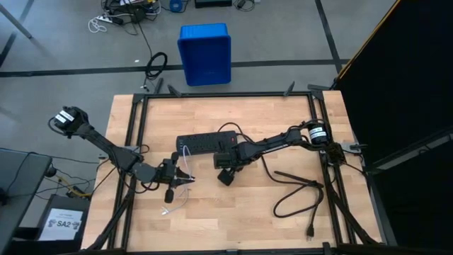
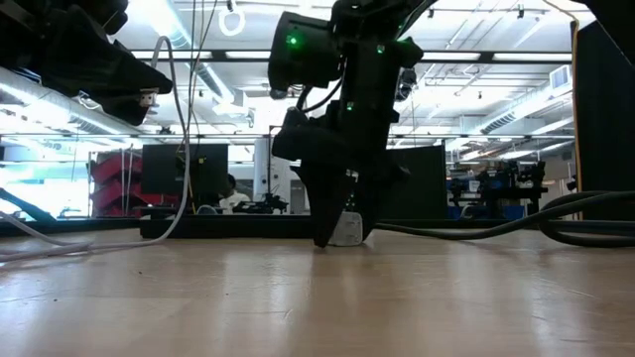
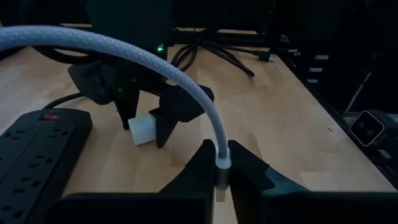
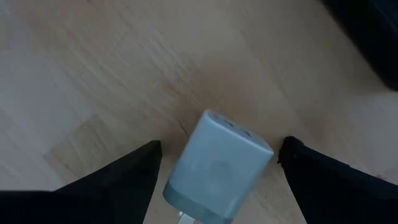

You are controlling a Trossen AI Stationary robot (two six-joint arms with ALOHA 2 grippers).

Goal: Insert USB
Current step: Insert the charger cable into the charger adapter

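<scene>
Your left gripper sits near the middle of the table, a little left of centre, lifted clear of the wood. Its fingers are closed on the plug end of the USB cable, which you can see pinched upright between the two dark fingertips in the left wrist view. From that plug the whitish cable arches up and back over the gripper. In the high view the rest of the cable loops around the gripper, and a loose end trails toward the near edge of the table.

Your right gripper is just right of the left one, pointing down at the table. Its fingers stand wide apart on either side of the white adapter, and neither finger touches it in the right wrist view. The adapter rests on the wood, tilted, with a broad side facing up toward the wrist camera and its two slots on the end away from the prongs.

The black power strip lies flat just beyond both grippers, toward the far side. A thick black cord curls across the right part of the table. A blue bin stands on the floor past the far edge.
</scene>
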